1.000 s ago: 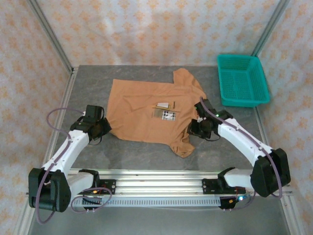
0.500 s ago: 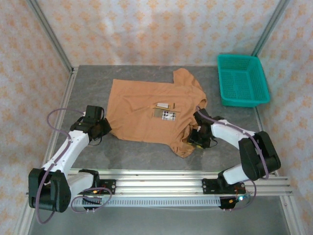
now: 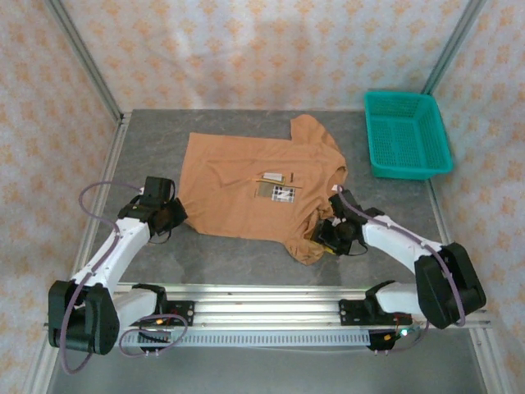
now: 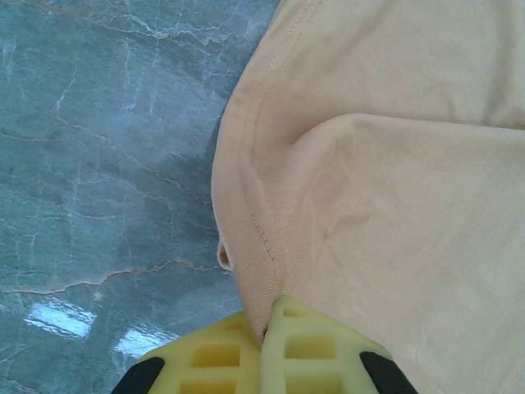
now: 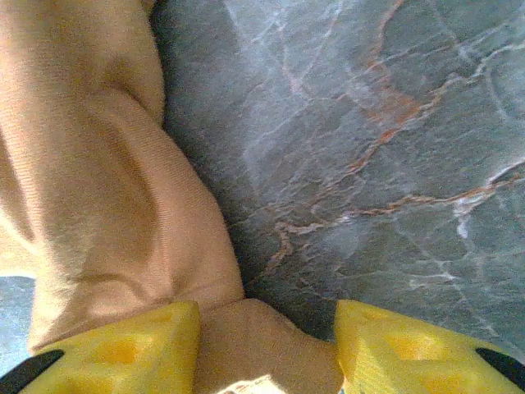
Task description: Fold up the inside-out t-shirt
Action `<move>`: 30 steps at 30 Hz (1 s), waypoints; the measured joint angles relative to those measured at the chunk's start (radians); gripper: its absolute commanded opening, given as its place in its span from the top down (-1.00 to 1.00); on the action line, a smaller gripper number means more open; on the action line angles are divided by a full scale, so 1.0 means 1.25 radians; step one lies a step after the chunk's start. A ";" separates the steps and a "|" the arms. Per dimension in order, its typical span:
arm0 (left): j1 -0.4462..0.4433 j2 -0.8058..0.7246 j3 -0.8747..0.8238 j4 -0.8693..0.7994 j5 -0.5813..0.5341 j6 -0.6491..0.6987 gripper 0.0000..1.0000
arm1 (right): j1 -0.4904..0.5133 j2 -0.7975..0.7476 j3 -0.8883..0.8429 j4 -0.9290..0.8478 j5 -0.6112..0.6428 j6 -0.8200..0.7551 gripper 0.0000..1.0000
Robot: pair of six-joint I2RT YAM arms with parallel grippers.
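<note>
White arms, black joints, mauve cables, yellow fingers

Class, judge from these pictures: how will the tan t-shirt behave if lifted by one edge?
Probably floppy: the t-shirt bunches in soft folds between the right gripper's fingers. Likely light: the left gripper pinches only its hem.

Matt cloth t-shirt, glossy marbled table

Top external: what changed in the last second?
The right gripper slid toward the near edge along the right side of the t-shirt, down to its lower sleeve. Its fingers now stand apart with cloth between them. The left gripper stayed pinched on the left hem. The t-shirt and basket did not move.
</note>
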 measured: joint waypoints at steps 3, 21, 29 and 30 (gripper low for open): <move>0.000 0.000 0.000 0.000 0.001 0.000 1.00 | 0.002 0.000 -0.002 0.014 -0.003 0.008 0.07; 0.000 -0.007 0.109 -0.061 -0.002 0.000 1.00 | -0.057 -0.009 0.283 -0.124 0.096 0.009 1.00; 0.002 0.116 0.590 -0.090 -0.004 0.000 1.00 | -0.178 0.182 0.891 -0.219 0.149 -0.064 1.00; 0.002 0.137 0.656 -0.095 -0.004 0.000 1.00 | -0.178 0.196 0.962 -0.230 0.152 -0.070 1.00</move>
